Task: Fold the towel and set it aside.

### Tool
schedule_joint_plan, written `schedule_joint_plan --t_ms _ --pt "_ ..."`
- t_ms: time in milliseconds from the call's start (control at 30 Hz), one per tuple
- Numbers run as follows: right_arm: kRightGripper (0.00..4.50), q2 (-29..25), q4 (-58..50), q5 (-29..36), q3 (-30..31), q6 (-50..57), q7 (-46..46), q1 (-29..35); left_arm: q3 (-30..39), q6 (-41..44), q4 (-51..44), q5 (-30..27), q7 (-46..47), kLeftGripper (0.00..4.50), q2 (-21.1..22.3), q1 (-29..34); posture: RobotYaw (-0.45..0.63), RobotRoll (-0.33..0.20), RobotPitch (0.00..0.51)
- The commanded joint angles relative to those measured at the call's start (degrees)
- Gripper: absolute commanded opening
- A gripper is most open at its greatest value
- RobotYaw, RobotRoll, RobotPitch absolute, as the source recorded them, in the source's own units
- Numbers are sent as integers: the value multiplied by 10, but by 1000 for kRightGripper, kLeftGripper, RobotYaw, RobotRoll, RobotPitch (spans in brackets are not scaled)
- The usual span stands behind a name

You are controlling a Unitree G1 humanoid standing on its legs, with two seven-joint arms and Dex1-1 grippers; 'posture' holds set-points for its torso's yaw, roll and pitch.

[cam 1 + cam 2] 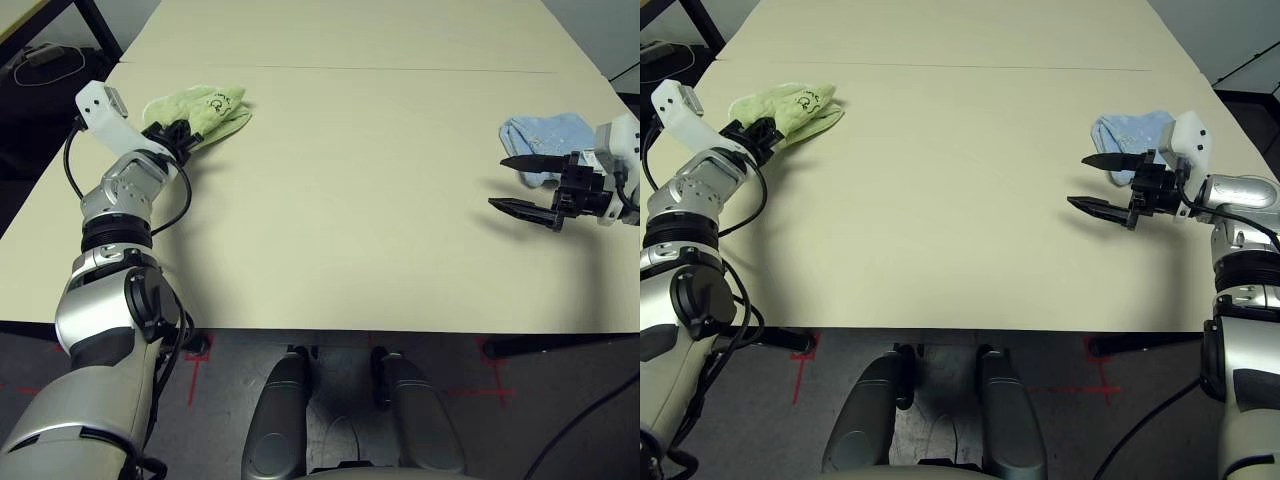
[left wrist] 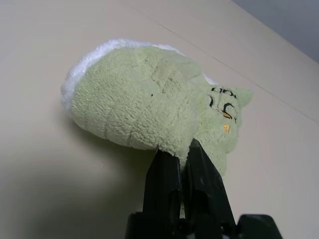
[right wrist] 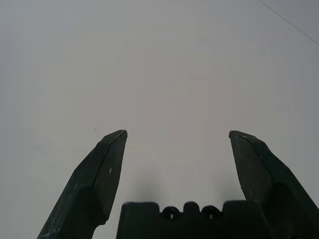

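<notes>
A pale cream worktop seen from above, with a robot arm reaching in from each side.

On the robot's left, the left gripper has its two black fingers pinched together on the near edge of the towel, a light green terry-cloth piece with white stitched edging and a small embroidered face. The towel is bunched into a thick, rounded, folded bundle that lies on the worktop near the far left corner. It extends away from the fingertips, so the fingers grip only its nearest fringe while the bulk rests beyond them. The grip at the edge reads as a way to drag or carry the folded bundle off toward the side (the folding looks largely done, with the setting aside under way).

On the robot's right, the right gripper hovers above bare worktop with its fingers spread wide and nothing between them, pointing inward toward the middle. It looks parked out of the way. Just behind it lies a small crumpled light blue cloth, well apart from the towel.
</notes>
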Motion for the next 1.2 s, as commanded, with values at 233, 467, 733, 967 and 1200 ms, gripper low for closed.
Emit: schedule_joint_plan --t_ms 233,467,733,967,1200 --pt "4500 2 21 -13 3 -17 4 -10 5 64 -46 -11 66 49 -4 28 54 0 184" --pt "4500 4 27 -16 3 -19 4 -17 18 120 -113 -39 104 49 -36 43 54 0 186" --pt "4500 6 23 -16 4 -16 5 -20 28 155 -162 -48 154 49 -49 70 54 0 186" --pt "4500 8 23 -16 4 -15 6 -22 26 197 -221 -46 206 1538 -58 102 59 0 187" --pt "4500 13 20 -15 5 -12 5 -26 -70 223 -262 26 188 4162 -13 122 64 0 190"
